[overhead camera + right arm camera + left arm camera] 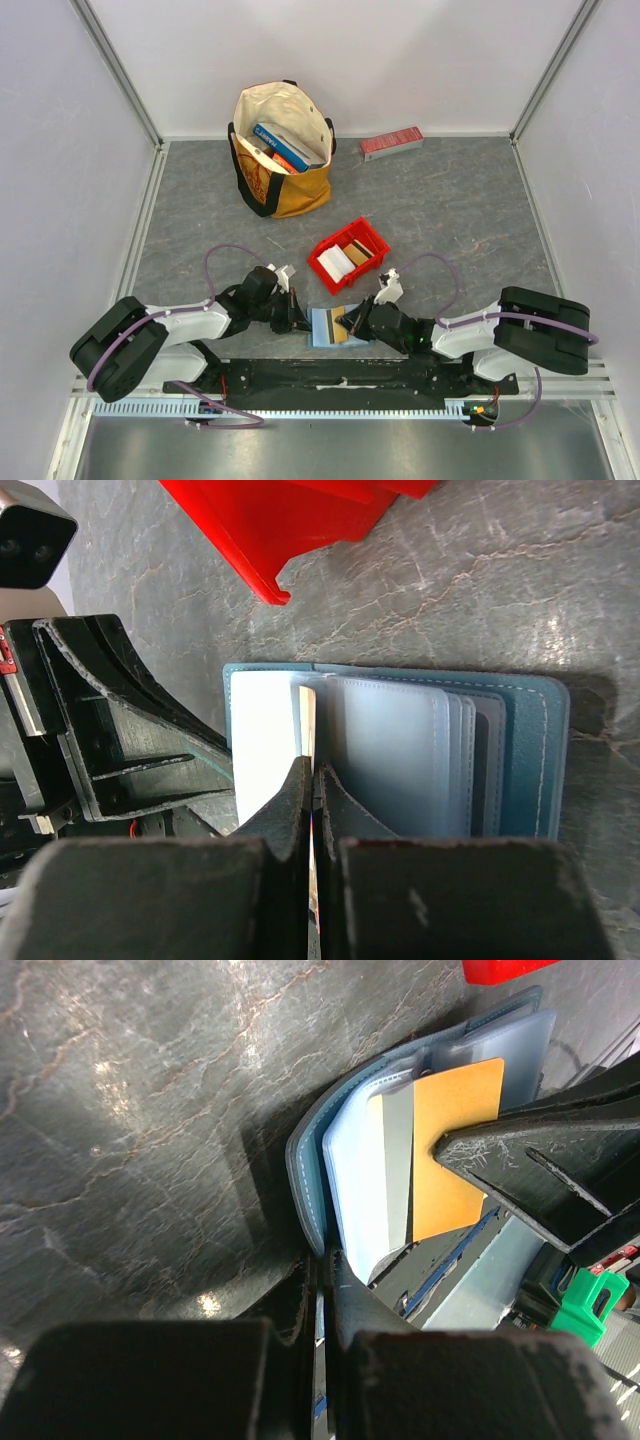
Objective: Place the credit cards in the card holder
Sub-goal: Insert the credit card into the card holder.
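Teal-blue and folded open, the card holder [323,329] is lying on the counter [450,210] near its front edge, between the two arms. The left claw [320,1310] is clamping shut on the holder's left edge. The right claw [310,775] is pinching an orange card [455,1150], whose far end is sitting among the clear sleeves. Just behind, a red bin [378,240] is holding a white card [335,262] and a tan card [357,252]. Farther back, a tote bag [283,150] and a long red box [391,143] are resting.
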You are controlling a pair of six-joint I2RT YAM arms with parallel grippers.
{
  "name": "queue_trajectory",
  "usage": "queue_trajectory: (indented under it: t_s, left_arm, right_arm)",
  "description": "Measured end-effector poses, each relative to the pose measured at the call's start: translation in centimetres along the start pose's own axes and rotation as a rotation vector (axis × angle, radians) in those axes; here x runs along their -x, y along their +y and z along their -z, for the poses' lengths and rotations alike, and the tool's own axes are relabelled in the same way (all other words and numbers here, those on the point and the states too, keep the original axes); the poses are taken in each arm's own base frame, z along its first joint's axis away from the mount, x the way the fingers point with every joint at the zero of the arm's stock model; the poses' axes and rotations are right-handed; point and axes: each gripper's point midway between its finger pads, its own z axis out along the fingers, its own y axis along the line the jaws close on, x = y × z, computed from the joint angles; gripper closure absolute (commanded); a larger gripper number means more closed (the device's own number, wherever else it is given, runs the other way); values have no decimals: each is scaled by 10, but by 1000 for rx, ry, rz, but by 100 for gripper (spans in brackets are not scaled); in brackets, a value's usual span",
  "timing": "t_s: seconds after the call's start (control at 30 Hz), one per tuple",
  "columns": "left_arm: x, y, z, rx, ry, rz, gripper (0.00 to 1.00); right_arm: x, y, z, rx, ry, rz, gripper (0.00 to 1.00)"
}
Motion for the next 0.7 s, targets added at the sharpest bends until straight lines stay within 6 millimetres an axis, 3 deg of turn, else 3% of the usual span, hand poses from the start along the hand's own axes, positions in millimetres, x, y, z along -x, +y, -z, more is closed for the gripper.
queue_trajectory:
  t_s: [0.33, 0.5, 0.63, 0.7]
  left_arm:
    - [0, 0, 0, 0, 0, 0, 98]
    - [0, 0, 0, 0, 0, 0, 98]
    - [0, 0, 0, -1, -2, -1, 98]
    - [0, 0, 0, -1, -3, -1, 98]
  right_arm:
    - [-6, 4, -5, 10, 28, -8, 96]
    - [-7, 7, -6, -28, 30, 29, 71]
    - [-1, 9, 7, -97, 29, 114, 43]
    - [6, 10, 14, -127, 12, 147, 42]
